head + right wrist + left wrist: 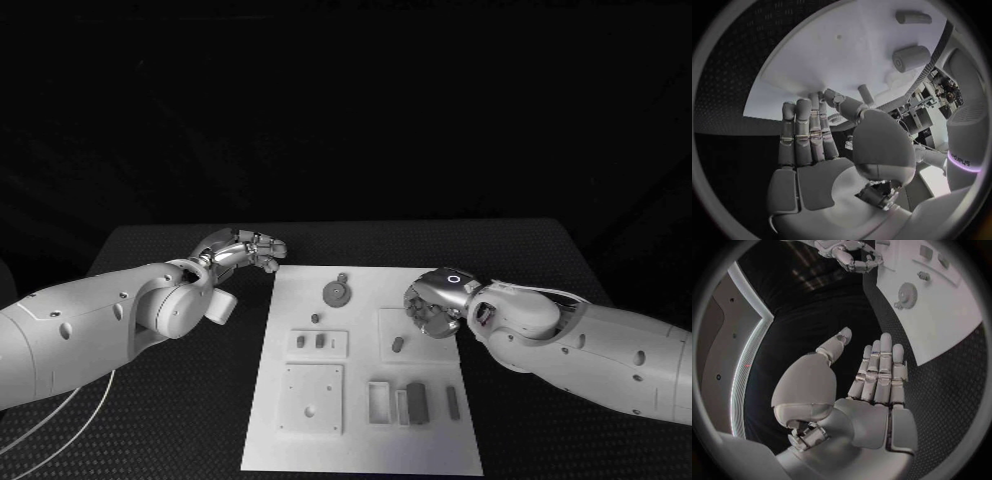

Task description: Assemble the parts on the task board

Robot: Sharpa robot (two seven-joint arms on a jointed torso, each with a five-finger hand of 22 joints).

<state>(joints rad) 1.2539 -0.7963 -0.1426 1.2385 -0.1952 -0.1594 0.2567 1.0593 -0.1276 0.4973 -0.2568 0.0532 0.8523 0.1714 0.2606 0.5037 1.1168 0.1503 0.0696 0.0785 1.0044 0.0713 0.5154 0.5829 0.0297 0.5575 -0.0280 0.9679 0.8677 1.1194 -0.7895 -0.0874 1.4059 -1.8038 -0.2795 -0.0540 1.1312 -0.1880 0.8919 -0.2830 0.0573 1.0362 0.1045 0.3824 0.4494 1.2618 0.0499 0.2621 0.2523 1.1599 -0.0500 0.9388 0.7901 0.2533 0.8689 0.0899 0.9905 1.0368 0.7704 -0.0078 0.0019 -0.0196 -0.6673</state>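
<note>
My left hand point(873, 390) has its fingers point(879, 365) straight and apart, holding nothing, above the table point(817, 315) just beside the board point(361, 420). My right hand point(817, 160) is partly curled and also empty, over the board's right side. The head view shows a gear point(336, 292) and small parts point(417, 400) lying on the board; my left wrist view shows the gear too.

dim room | task board point(361, 400) bright | wrist views bent (fisheye)
</note>
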